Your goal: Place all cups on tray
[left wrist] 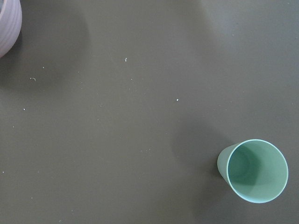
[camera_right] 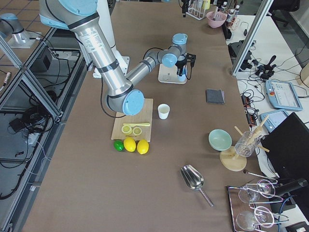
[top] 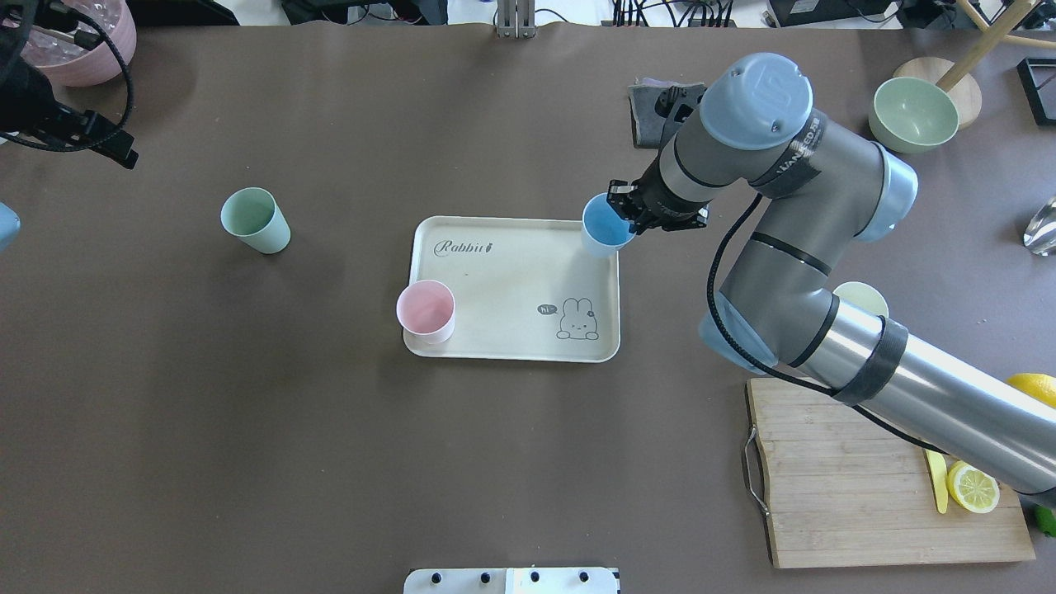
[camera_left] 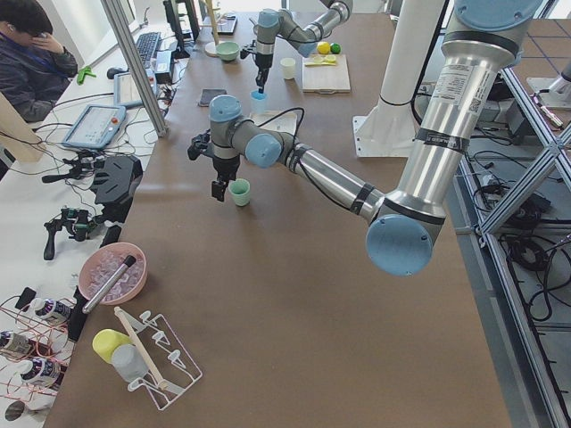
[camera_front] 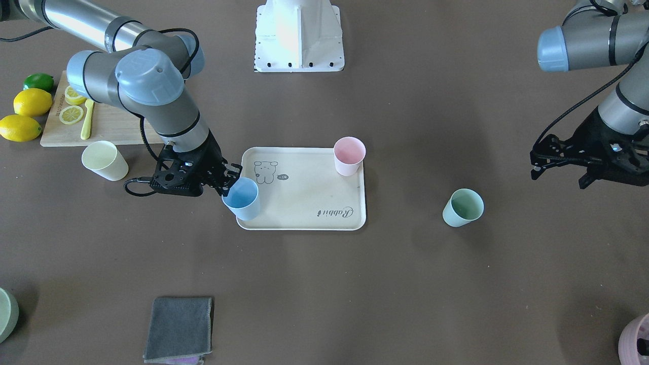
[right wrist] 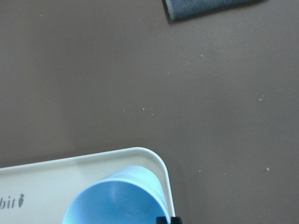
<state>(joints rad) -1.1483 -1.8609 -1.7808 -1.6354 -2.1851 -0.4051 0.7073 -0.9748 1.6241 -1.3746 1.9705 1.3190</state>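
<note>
The cream tray [camera_front: 304, 205] lies mid-table and also shows in the overhead view [top: 503, 276]. A pink cup [camera_front: 349, 156] stands upright on one corner of it. My right gripper [camera_front: 230, 178] is shut on the rim of the light blue cup [camera_front: 243, 200], which is held just above the tray's corner [right wrist: 154, 156]. The mint green cup [camera_front: 462, 208] stands on the table off the tray, and my open, empty left gripper [camera_front: 560, 172] hovers beyond it. The pale yellow cup [camera_front: 105, 160] stands next to the cutting board.
A bamboo cutting board [camera_front: 109, 126] holds lemon slices and a yellow knife, with whole lemons [camera_front: 30, 101] and a lime beside it. A grey cloth [camera_front: 178, 329], a green bowl [top: 912, 114] and a pink bowl [top: 78, 41] lie near the table edges.
</note>
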